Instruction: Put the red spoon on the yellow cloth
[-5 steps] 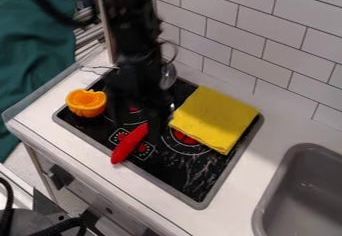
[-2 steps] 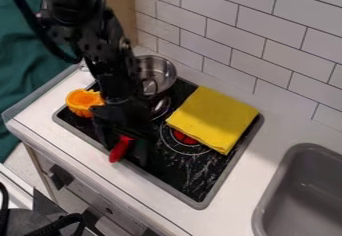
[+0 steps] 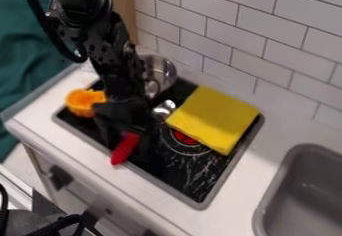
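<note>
Camera view: the red spoon (image 3: 125, 149) lies at the gripper (image 3: 125, 140), its ridgeless-looking handle reaching the glossy stovetop's (image 3: 190, 182) front edge. Its long axis slants toward the soft, folded yellow cloth (image 3: 214, 120); a rounded metal bowl (image 3: 163, 110), seemingly the spoon's, sits just beside that. Whether the gripper clamps the handle, I cannot tell.

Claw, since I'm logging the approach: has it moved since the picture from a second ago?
Yes. Judged against the black stovetop, the claw has come closer to the counter's front edge.
</note>
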Robot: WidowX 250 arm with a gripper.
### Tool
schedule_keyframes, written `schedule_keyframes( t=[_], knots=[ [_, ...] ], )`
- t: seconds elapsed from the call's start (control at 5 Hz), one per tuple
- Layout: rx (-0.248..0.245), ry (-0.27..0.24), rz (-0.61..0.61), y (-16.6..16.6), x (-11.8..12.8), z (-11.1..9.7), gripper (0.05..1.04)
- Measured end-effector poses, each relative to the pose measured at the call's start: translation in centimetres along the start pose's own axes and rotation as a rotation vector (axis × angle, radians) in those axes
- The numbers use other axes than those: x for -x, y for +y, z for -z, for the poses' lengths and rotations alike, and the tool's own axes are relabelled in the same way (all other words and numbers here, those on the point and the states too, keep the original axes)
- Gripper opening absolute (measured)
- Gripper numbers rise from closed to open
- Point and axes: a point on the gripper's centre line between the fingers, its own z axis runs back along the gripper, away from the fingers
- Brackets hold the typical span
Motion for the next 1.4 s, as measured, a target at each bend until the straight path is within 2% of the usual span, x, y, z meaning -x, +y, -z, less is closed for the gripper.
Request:
schedule_keyframes(
  t=[0.4,0.6,0.8,1.0,1.2,1.4],
  knots=[
    [0.015,-0.017,0.029,-0.1,-1.0,0.4,0.39],
    [0.018,-0.009,0.049,-0.5,-1.1,0.5,0.327],
    [0.026,-0.001,0.073,-1.0,-1.1,0.3,0.326],
    [0.014,0.008,0.158,-2.5,-0.9,-2.7,0.326],
    [-0.009,-0.055,0.259,-4.5,-2.2,-6.7,0.325],
    [-0.019,-0.06,0.323,-7.2,-3.6,-8.4,0.325]
  ],
)
